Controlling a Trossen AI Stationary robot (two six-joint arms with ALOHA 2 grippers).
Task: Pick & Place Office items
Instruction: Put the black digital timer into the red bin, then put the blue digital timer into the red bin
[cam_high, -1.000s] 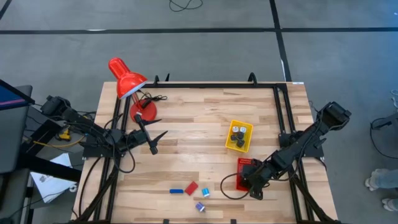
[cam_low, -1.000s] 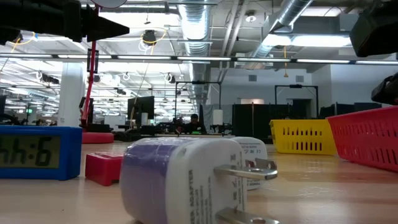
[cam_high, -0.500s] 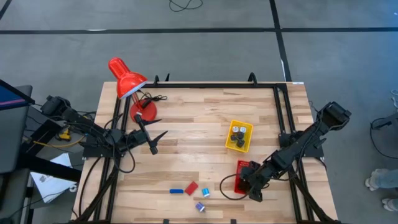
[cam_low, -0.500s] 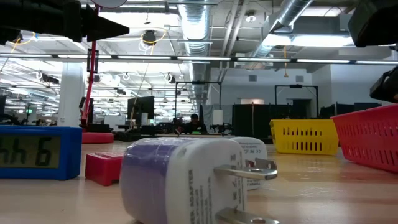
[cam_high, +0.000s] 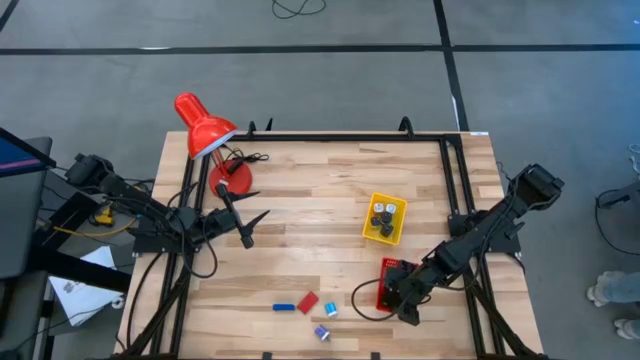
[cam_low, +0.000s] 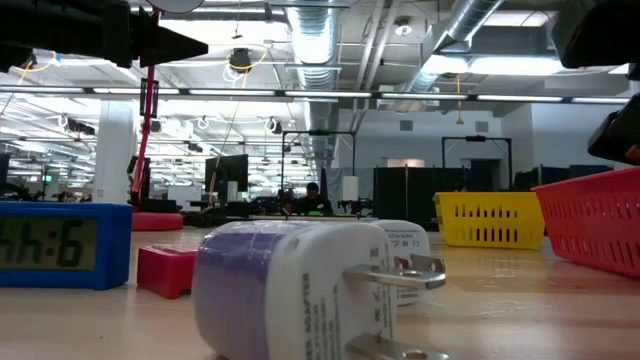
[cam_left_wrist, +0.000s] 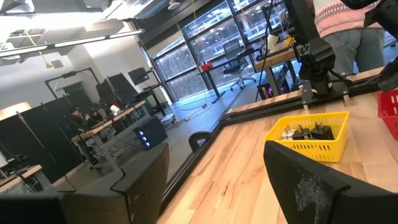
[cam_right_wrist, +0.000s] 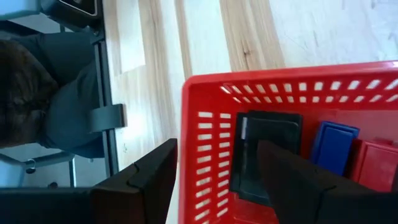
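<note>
Right gripper (cam_high: 400, 297) hovering over the near-right part of the wooden table (cam_high: 320, 200), directly above the red mesh basket (cam_high: 390, 283). Fingers (cam_right_wrist: 149, 180) standing apart, nothing between them. Basket, seen through the right wrist view (cam_right_wrist: 280, 93), containing a black flat piece (cam_right_wrist: 264, 155), a blue block (cam_right_wrist: 334, 148) just beside it, and a red block (cam_right_wrist: 379, 162) at the far side.

Left gripper (cam_high: 245, 225) waiting over the left half of the table, near the base of the red desk lamp (cam_high: 205, 130). Fingers (cam_left_wrist: 323, 186) spread, gripping nothing.

Yellow tray (cam_high: 385, 218) sitting right of centre, holding several small black-and-silver pieces (cam_high: 382, 215); same tray showing in the left wrist view (cam_left_wrist: 311, 140) with dark adapters inside.

Remaining office items lying loose along the near edge: a short blue bar (cam_high: 284, 307), a red block (cam_high: 307, 302) just beside it, a light-blue bit (cam_high: 330, 310), and a white-and-purple plug adapter (cam_high: 322, 332) nearest the edge. From the low view, showing the plug adapter (cam_low: 290, 290) closest, a red block (cam_low: 168, 270) behind it, and a blue digital clock (cam_low: 62, 245) to the side.
</note>
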